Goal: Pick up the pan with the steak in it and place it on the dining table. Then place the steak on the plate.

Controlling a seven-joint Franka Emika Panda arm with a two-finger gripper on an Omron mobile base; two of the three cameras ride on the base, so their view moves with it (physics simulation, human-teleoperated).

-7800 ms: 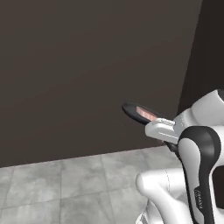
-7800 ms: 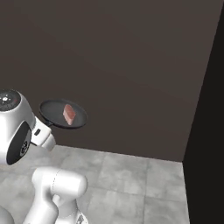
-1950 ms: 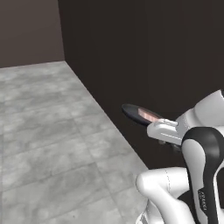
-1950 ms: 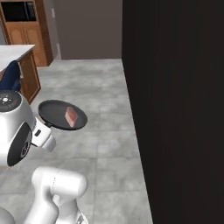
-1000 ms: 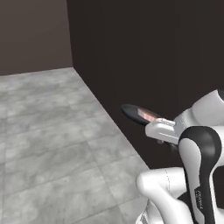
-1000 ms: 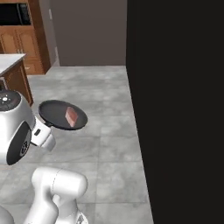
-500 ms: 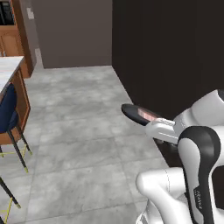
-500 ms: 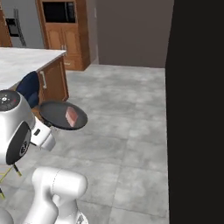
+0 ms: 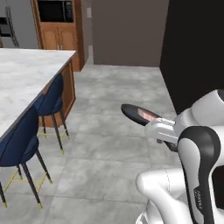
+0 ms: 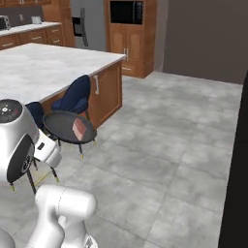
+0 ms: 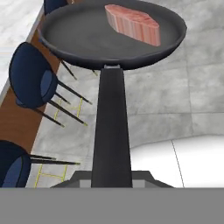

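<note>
Gripper (image 11: 111, 181): pinched tight on the pan's handle.
Pan (image 10: 68, 127): held level above the floor, steak (image 11: 132, 24) inside at 1 o'clock.
Dining table (image 10: 46, 68): at 10 o'clock, blue stools (image 9: 19, 144) along its edge.
Room: open grey floor (image 10: 169, 145) ahead.

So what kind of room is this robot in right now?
It looks like a home kitchen with a dining area: a marble-topped island lined with blue stools, wooden cabinets holding a built-in oven, and a fridge behind. The floor is grey tile.
</note>
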